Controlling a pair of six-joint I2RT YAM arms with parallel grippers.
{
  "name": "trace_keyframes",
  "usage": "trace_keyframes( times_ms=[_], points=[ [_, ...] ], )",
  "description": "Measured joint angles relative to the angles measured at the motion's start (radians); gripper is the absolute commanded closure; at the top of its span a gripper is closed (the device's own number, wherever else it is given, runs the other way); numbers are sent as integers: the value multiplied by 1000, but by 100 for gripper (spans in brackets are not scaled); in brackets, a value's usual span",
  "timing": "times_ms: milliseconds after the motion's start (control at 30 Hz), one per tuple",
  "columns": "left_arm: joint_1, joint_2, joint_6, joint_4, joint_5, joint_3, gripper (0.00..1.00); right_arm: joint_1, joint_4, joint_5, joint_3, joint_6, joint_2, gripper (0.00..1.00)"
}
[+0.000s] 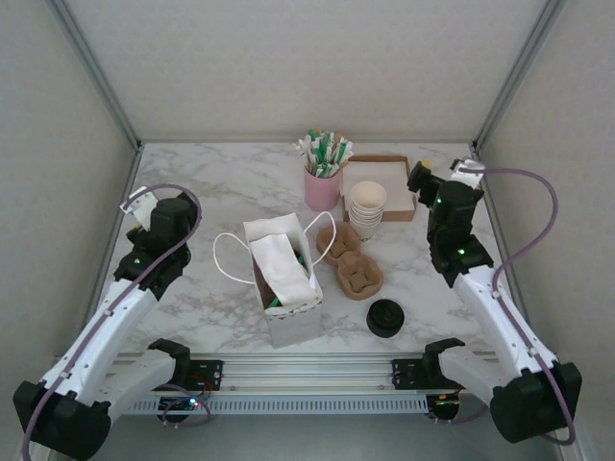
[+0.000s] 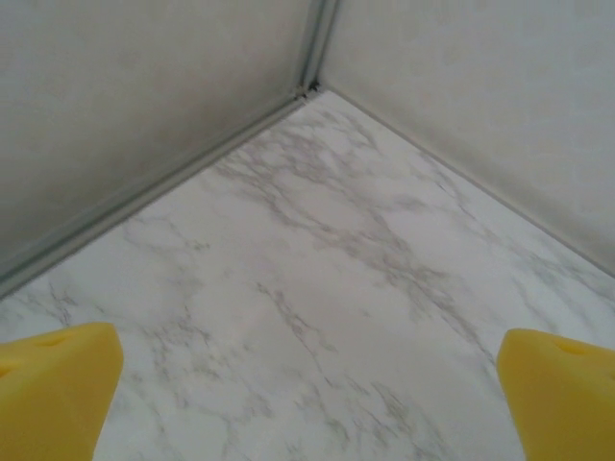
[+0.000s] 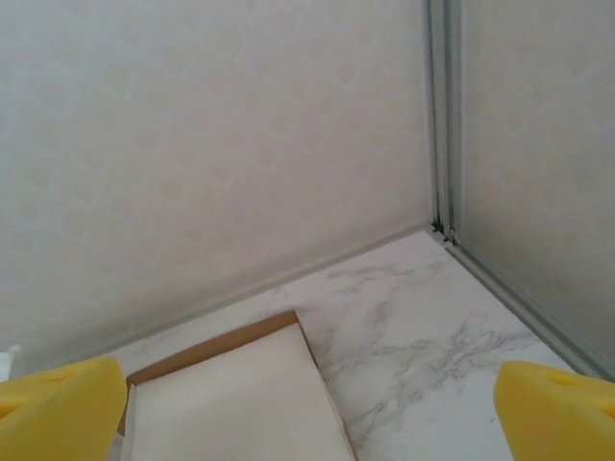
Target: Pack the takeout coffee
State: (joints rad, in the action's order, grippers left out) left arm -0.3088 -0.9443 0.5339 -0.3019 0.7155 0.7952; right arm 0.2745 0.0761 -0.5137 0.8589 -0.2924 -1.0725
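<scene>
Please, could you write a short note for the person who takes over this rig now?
Left hand: open, empty, over bare table toward the far left corner.
Right hand: open, empty, by the cardboard box at the far right.
White paper bag stands mid-table, mouth open; I cannot tell whether the takeout coffee is inside.
Done: unclear. Left: look into the bag; if no coffee is there, pack it.
</scene>
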Motion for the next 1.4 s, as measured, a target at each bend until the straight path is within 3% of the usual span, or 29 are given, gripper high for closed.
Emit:
trace_keyframes(
  times_ms=[100,200,300,533,667,1200,1400],
  points=[
    [13,-64,-74,127,16,-57,0,0,48,6,-45,5,-57,1],
    [24,-154,-130,192,21,-68,0,-5,175,19,-201,45,-50,1],
    [44,-216,-169,239,24,-70,0,-24,189,21,-261,122,-73,12],
    [131,-263,-256,420,-11,-155,0,-54,300,115,-267,293,-182,2],
    [167,-333,-308,515,-77,-195,0,-57,375,164,-302,351,-235,1],
    [176,-526,-486,939,-284,-333,0,-131,538,283,-344,359,-296,1],
    [198,-552,-490,991,-327,-346,0,-133,538,283,-344,359,-297,1]
  ],
)
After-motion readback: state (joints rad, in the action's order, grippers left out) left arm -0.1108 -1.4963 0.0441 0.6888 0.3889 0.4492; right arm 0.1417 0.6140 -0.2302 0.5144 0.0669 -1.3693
